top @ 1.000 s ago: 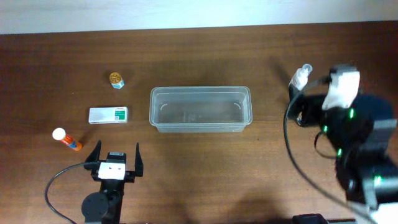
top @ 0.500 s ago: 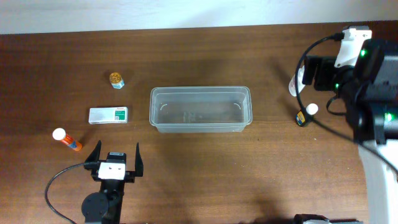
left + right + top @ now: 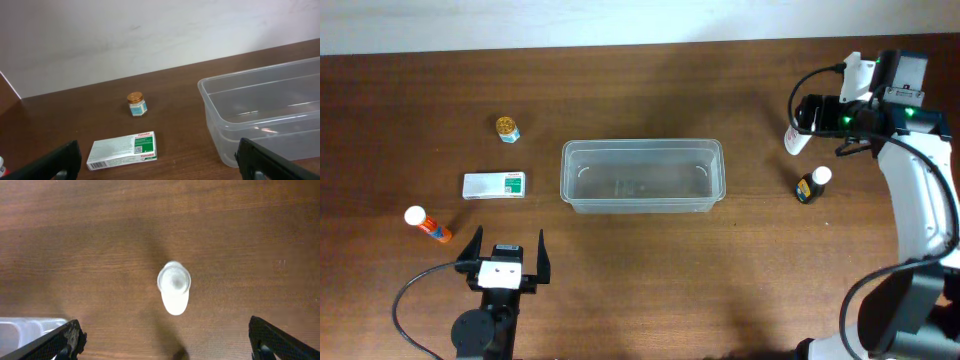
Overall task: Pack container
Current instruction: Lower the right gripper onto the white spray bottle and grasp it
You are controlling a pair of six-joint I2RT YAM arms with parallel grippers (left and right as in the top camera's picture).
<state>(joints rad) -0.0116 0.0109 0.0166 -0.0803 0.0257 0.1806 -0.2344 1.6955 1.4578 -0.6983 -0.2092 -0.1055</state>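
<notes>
Near the front edge of the desk, your left gripper [image 3: 505, 262] rests wide open and empty. The orange tube with a white cap [image 3: 427, 226] lies beside it, toward the left edge. Further in, the clear rectangular plastic container [image 3: 642, 146] sits mid-desk with nothing in it, so packing has not begun. Toward the far right corner, your right gripper [image 3: 165, 335] hangs above the small white plastic bottle [image 3: 174, 287], jaws spread wide, holding nothing. This looks like the first pick. You need to descend with the bottle centred between the jaws, close, then carry it to the container.
</notes>
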